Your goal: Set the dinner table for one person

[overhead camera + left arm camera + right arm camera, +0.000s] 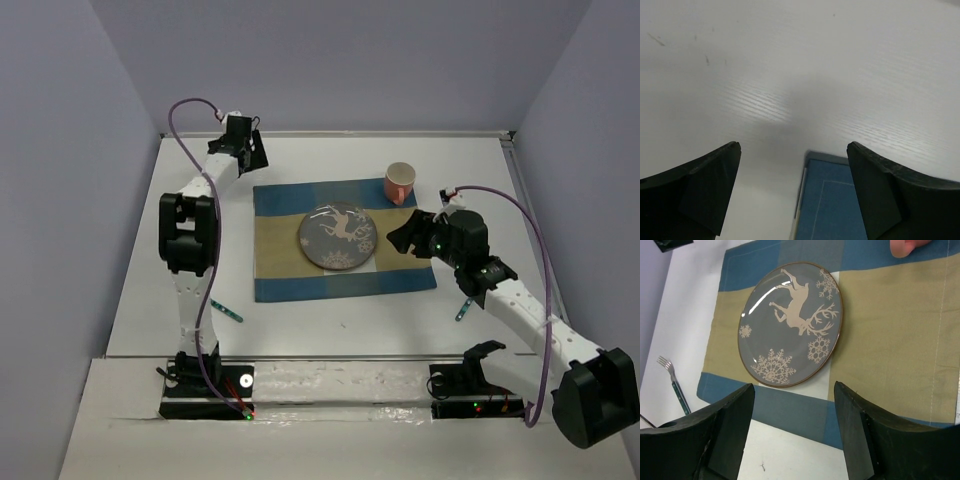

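The white dinner table (330, 320) carries a blue, tan and white checked placemat (345, 242). A grey plate (338, 236) with a white reindeer and snowflakes lies on the mat's middle (790, 325). An orange mug (399, 183) stands on the mat's far right corner. My left gripper (252, 150) hovers open and empty over the mat's far left corner (832, 202), its jaws wide apart (794, 145). My right gripper (402, 238) hangs open and empty above the mat's right edge, facing the plate (794, 390).
A teal-handled fork (227, 312) lies on the table left of the mat, also seen in the right wrist view (675, 387). Another teal-handled utensil (463, 310) lies right of the mat, beside my right arm. Grey walls close in three sides.
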`<state>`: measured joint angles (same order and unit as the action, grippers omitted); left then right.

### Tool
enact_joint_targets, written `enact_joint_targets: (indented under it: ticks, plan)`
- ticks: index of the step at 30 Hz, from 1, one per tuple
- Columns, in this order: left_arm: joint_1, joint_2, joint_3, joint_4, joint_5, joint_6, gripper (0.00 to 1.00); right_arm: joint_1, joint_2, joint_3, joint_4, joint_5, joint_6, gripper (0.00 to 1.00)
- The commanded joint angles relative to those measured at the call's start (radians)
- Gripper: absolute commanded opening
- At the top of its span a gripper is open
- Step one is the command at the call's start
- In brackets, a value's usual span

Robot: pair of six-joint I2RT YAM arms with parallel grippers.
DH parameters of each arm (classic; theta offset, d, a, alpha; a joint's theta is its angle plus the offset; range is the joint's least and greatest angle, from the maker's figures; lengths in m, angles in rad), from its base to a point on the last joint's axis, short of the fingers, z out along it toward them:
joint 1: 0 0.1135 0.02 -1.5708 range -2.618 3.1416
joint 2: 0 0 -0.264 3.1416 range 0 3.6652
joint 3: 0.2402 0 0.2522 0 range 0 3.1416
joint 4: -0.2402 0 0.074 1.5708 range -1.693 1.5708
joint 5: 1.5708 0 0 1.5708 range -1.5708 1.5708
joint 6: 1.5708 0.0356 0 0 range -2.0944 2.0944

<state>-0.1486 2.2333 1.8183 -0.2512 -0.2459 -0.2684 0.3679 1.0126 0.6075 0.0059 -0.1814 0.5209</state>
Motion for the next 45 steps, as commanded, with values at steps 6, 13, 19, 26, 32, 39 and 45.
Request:
enact_joint_targets:
  ticks: [6, 13, 19, 26, 32, 39, 45]
  plan:
    - [-0.095, -0.608, -0.182, 0.142, -0.004, -0.029, 0.99, 0.005, -0.158, 0.093, -0.072, 0.106, -0.056, 0.79]
    - [-0.247, -1.042, -0.56, 0.239, 0.014, -0.046, 0.99, 0.005, -0.187, 0.095, -0.089, 0.039, -0.067, 0.75]
    - [-0.253, -1.483, -0.85, 0.283, 0.059, -0.068, 0.99, 0.005, -0.157, 0.09, -0.06, -0.108, -0.064, 0.72]
    - [-0.253, -1.787, -1.06, 0.293, 0.2, -0.046, 0.99, 0.005, -0.232, 0.083, -0.266, 0.193, 0.106, 0.63]
    - [-0.252, -1.874, -1.192, 0.297, 0.35, -0.071, 0.99, 0.005, -0.256, 0.081, -0.748, 0.591, 0.369, 0.52]
    - [-0.344, -1.925, -1.148, 0.207, 0.126, 0.0, 0.99, -0.17, -0.102, 0.144, -1.006, 0.603, 0.522, 0.58]
    - [-0.456, -1.979, -1.137, 0.17, 0.03, 0.0, 0.99, -0.394, 0.001, 0.132, -0.994, 0.588, 0.473, 0.69]
